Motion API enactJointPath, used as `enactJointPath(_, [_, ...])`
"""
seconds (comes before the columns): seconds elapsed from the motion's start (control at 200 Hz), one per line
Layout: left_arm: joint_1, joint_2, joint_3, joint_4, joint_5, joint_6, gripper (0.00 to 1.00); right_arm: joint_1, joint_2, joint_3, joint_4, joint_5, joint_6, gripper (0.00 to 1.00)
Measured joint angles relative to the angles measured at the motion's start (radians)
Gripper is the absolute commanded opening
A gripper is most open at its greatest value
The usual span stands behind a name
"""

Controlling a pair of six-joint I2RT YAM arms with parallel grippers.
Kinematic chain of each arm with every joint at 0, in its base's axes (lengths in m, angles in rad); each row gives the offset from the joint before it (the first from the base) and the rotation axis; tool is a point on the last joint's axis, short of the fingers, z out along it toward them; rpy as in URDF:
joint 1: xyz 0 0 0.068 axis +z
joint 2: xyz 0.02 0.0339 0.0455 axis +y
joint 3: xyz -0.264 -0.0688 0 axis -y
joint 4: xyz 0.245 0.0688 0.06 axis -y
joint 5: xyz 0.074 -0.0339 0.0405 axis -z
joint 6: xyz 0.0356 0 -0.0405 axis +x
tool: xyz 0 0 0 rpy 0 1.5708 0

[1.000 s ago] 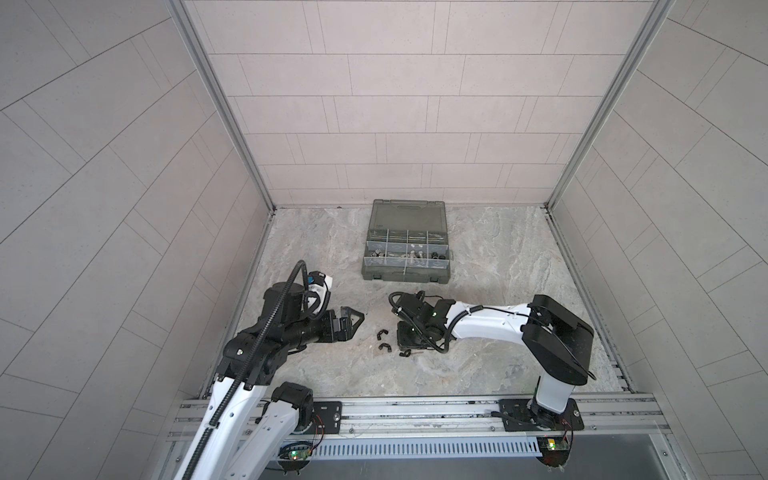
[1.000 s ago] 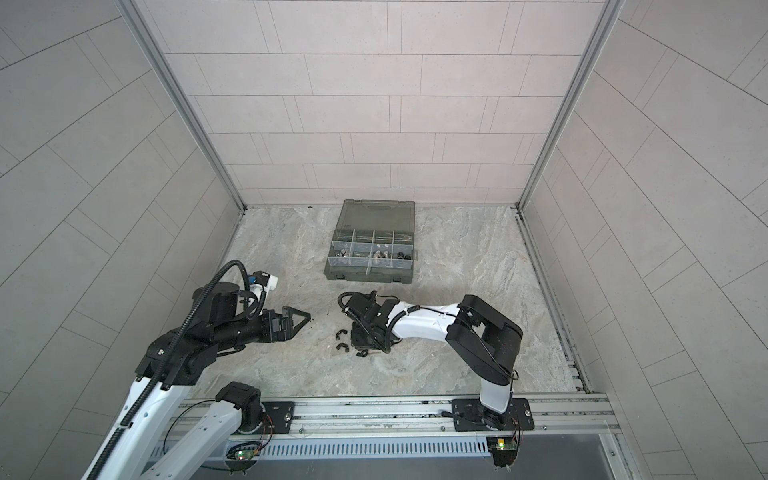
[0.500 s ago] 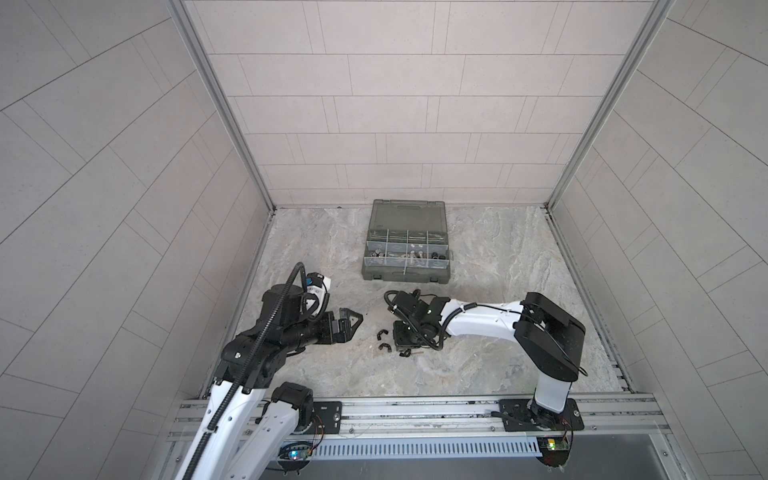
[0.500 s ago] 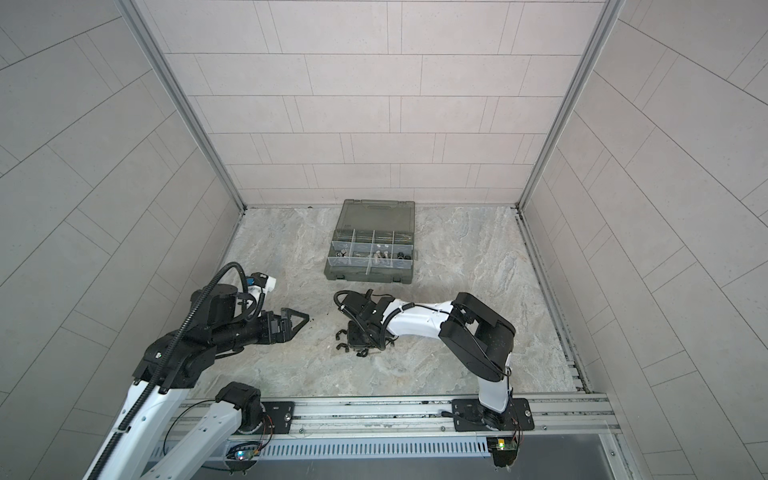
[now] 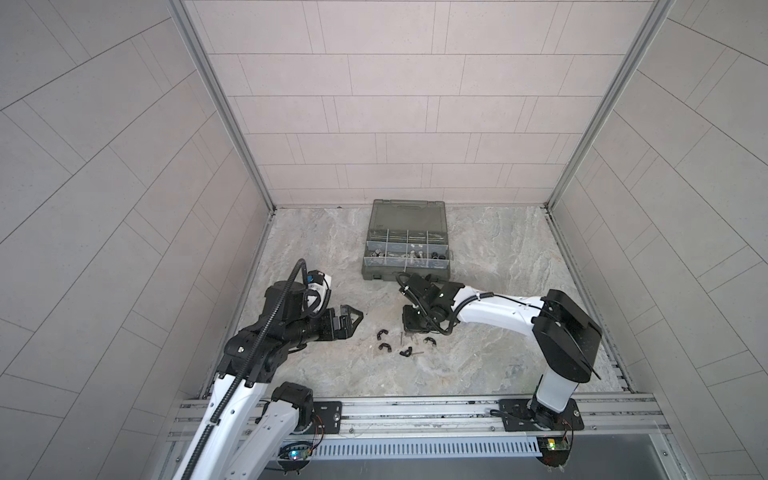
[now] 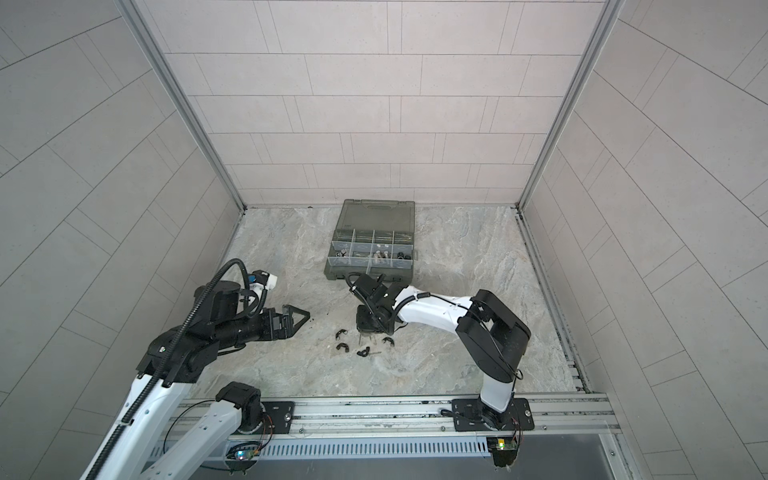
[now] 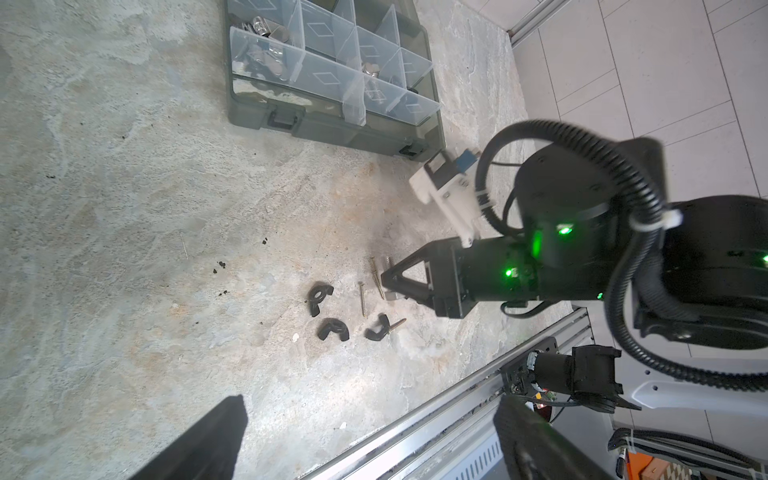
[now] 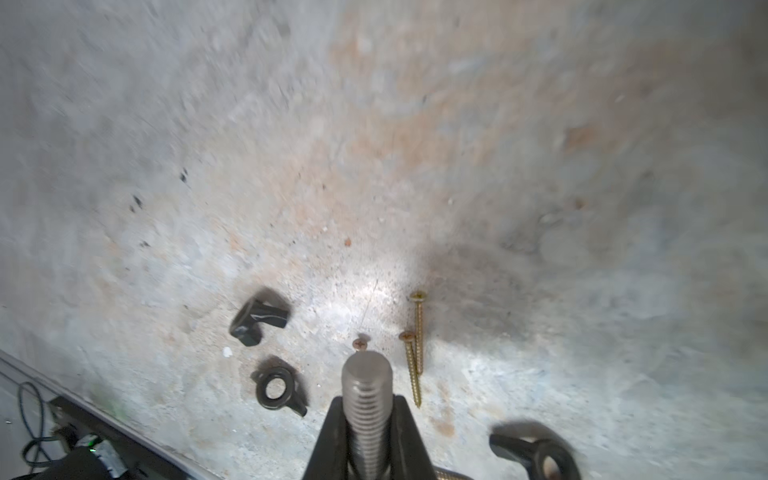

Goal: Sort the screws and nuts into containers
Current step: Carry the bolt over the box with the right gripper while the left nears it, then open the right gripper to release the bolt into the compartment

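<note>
One screw (image 8: 366, 376) inside right hand (image 8: 367, 404)

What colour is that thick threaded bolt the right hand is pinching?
Dull silver-grey; the bolt shows best in the right wrist view.

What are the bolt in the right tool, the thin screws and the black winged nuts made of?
Bolt: probably bare steel; dull silver-grey, coarse thread. Thin screws: likely yellow-plated steel or brass; golden sheen. Black winged nuts: matte black, plastic or coated metal; the look leaves it open.
</note>
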Motion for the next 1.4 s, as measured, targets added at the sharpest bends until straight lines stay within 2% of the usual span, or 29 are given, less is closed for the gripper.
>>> enactJointPath(0.35, [0.000, 0.120, 0.020, 0.092, 0.000, -0.029, 1.00, -0.212, 0.005, 0.200, -0.061, -0.036, -0.100, 0.13])
enactJointPath(0.791, [0.000, 0.369, 0.117, 0.185, -0.012, -0.016, 1.00, -0.392, 0.400, 0.637, -0.071, -0.149, -0.151, 0.13])
enactJointPath(0.931, [0.000, 0.423, 0.131, 0.211, -0.016, -0.002, 1.00, -0.433, 0.492, 0.720, -0.078, -0.191, -0.150, 0.13])
enactJointPath(1.136, [0.000, 0.500, 0.131, 0.242, -0.015, 0.002, 1.00, -0.464, 0.542, 0.764, -0.066, -0.208, -0.150, 0.14])
enactJointPath(1.221, [0.000, 0.523, 0.131, 0.256, -0.015, 0.002, 1.00, -0.473, 0.554, 0.766, -0.052, -0.226, -0.150, 0.17])
enactJointPath(1.331, [0.000, 0.541, 0.132, 0.266, -0.011, 0.002, 1.00, -0.477, 0.554, 0.763, -0.049, -0.239, -0.148, 0.32])
enactJointPath(1.396, [0.000, 0.544, 0.135, 0.267, -0.011, 0.001, 1.00, -0.477, 0.550, 0.743, -0.033, -0.242, -0.158, 0.36])
